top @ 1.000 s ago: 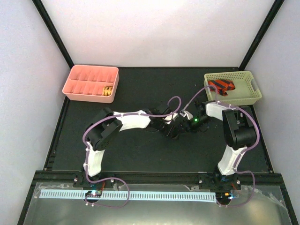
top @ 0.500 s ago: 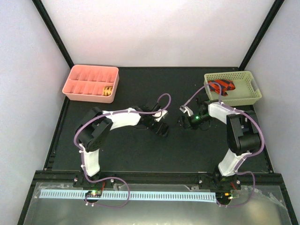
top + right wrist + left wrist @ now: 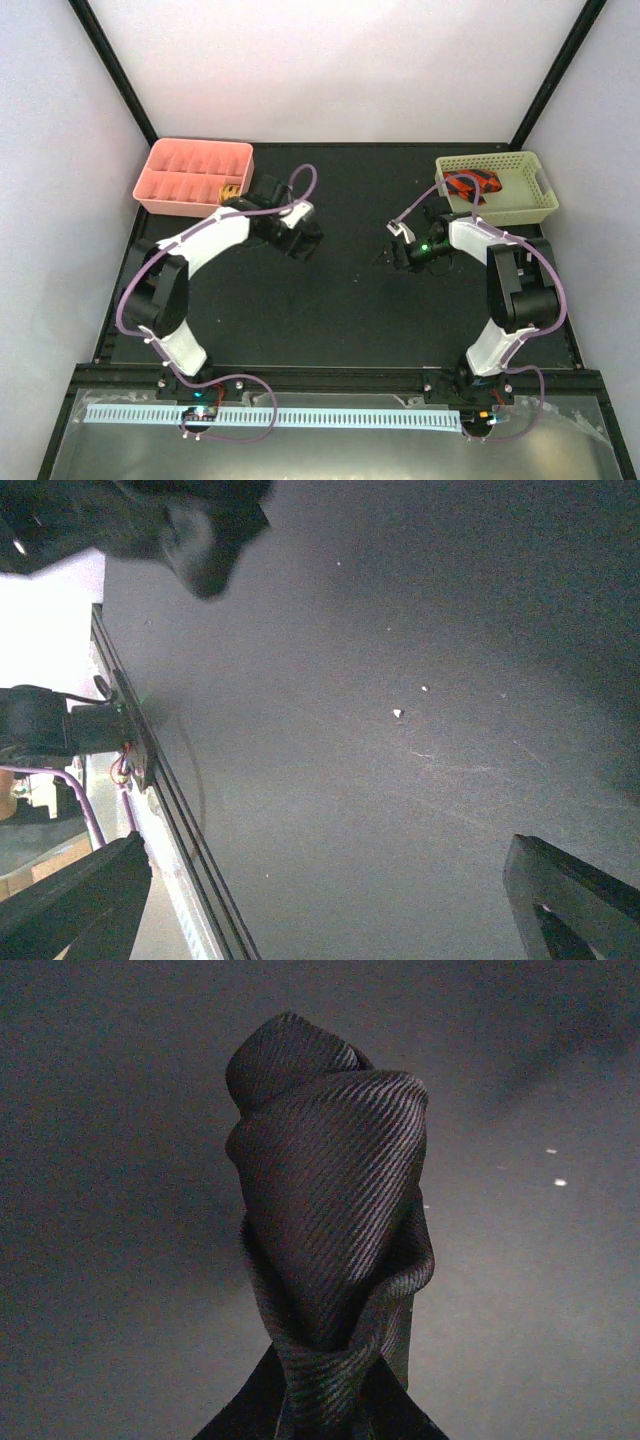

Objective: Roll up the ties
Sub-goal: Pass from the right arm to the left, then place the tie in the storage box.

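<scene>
Swung toward pink tray (image 3: 185,209), left gripper (image 3: 303,243) pinches rolled tie (image 3: 330,1210), fingers hidden; right gripper (image 3: 320,875) spread

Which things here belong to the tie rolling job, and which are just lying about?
Job: rolled dark tie clamped in the left gripper; red striped tie; green basket holding it; pink divider tray; yellow rolled tie in it.
Lying about: white specks on the mat; slotted white strip along the near edge.

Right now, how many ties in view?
3: dark rolled tie in the left gripper, yellow rolled tie in the pink tray, red striped tie in the basket; others may be hidden.
</scene>
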